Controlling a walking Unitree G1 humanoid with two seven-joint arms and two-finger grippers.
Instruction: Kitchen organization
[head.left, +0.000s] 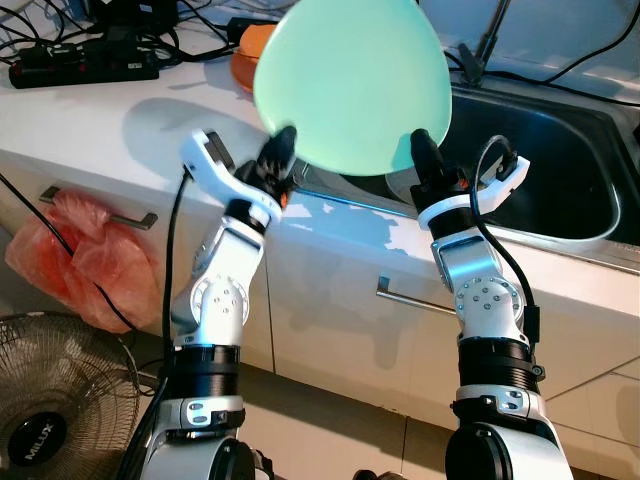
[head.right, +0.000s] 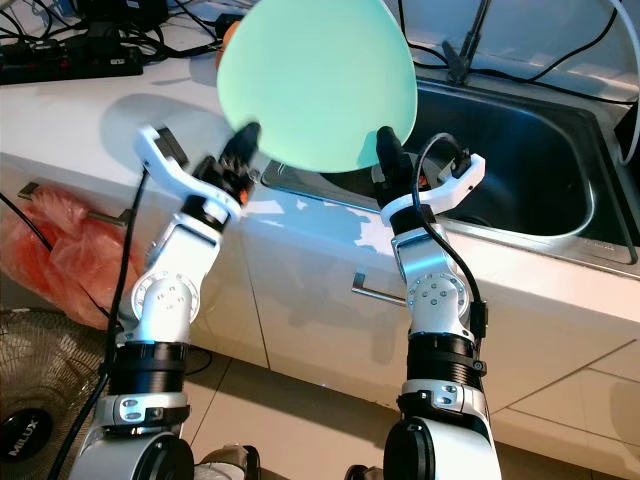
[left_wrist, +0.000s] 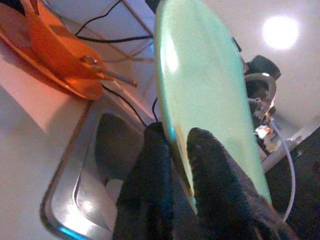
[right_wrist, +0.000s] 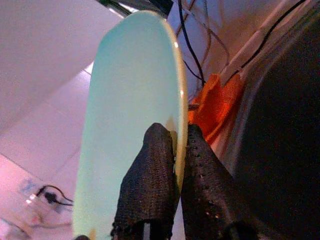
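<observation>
My two silver arms sit closest to the head cam, raised in front of me w/ a pale green plate (head.left: 350, 85) held up between them. Left gripper (head.left: 280, 150) pinches the plate's lower left rim; right gripper (head.left: 420, 150) pinches the lower right rim. Plate stands nearly upright, tilted, above the white tabletop (head.left: 100, 120) edge and the near-left corner of the steel sink (head.left: 560, 170).

Left wrist cam gives what the head cam can't: my black fingers (left_wrist: 220, 195) clenched either side of the plate's thin edge, plus an orange dish (left_wrist: 55, 55) w/ a utensil resting in it on the tabletop beside the sink. From the head only a sliver of that orange dish peeks past the plate's top left.

Right wrist cam: both fingers (right_wrist: 150, 180) clamped on the rim, one per face.

Head cam alone shows the power strip (head.left: 85, 60) and cables at back left, a red plastic bag (head.left: 85, 260) hanging on a drawer handle, and a floor fan (head.left: 55, 400) below left.
</observation>
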